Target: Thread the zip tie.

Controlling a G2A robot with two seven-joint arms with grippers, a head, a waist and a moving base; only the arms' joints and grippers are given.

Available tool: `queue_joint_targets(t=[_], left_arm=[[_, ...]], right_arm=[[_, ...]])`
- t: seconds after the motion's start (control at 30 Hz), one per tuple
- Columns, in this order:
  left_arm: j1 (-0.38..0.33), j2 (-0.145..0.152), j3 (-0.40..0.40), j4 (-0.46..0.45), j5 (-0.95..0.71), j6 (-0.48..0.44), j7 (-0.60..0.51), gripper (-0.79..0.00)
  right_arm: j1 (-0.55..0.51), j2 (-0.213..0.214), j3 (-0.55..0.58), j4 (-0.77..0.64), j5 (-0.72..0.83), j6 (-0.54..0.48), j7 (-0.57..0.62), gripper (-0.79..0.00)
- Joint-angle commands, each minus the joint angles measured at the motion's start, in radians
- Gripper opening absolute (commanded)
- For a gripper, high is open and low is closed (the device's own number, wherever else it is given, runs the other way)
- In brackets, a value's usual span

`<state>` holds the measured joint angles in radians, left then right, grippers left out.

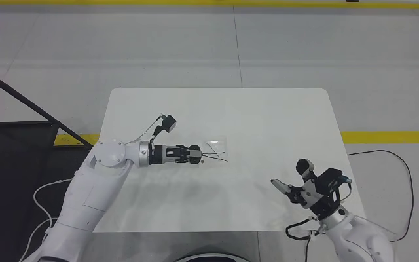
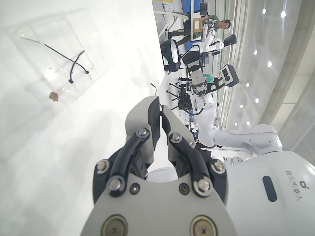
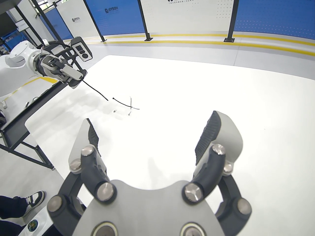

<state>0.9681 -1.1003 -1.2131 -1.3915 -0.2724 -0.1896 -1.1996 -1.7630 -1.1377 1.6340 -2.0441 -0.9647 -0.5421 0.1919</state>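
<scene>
My left gripper (image 1: 199, 155) (image 2: 160, 104) is shut on a thin black zip tie (image 2: 154, 87), whose free end sticks out past the fingertips. From the right wrist view, that left gripper (image 3: 73, 76) hovers above the table with the held zip tie (image 3: 94, 90) slanting down toward two more black zip ties (image 3: 123, 103) lying crossed. Those two ties (image 2: 73, 61) rest in a clear shallow tray (image 2: 61, 25) (image 1: 219, 141) near the table's middle. My right gripper (image 1: 283, 187) (image 3: 152, 126) stands open and empty near the front right edge.
The white table (image 1: 275, 118) is bare around the tray. A small brown speck (image 2: 53, 96) lies at the tray's edge. A black metal frame (image 1: 29, 105) (image 3: 22, 128) stands off the table's left side.
</scene>
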Motion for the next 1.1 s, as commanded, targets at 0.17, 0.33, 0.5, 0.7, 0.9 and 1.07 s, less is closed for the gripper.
queue_joint_targets(t=[0.17, 0.33, 0.5, 0.7, 0.9, 1.07], left_arm=[[-0.044, -0.005, 0.029, 0.016, -0.066, 0.013, -0.053, -0.785], [-0.076, -0.010, 0.051, 0.053, -0.115, -0.005, -0.105, -0.785], [-0.093, -0.004, 0.048, 0.097, -0.113, -0.059, -0.174, -0.785], [-0.089, 0.007, 0.036, 0.100, -0.109, -0.107, -0.244, -0.785], [-0.099, 0.009, 0.053, 0.088, -0.139, -0.119, -0.306, -0.785], [-0.108, 0.007, 0.080, 0.079, -0.118, -0.117, -0.293, -0.785]], right_arm=[[0.098, 0.004, -0.107, 0.004, 0.018, -0.084, 0.127, 0.000], [0.177, 0.011, -0.174, 0.038, 0.145, -0.221, 0.230, 0.000], [0.214, 0.016, -0.168, 0.055, 0.190, -0.219, 0.283, 0.000], [0.214, 0.016, -0.168, 0.055, 0.190, -0.219, 0.283, 0.000], [0.260, 0.019, -0.233, 0.082, 0.241, -0.235, 0.346, 0.000], [0.376, 0.025, -0.302, 0.168, 0.400, -0.277, 0.475, 0.000]])
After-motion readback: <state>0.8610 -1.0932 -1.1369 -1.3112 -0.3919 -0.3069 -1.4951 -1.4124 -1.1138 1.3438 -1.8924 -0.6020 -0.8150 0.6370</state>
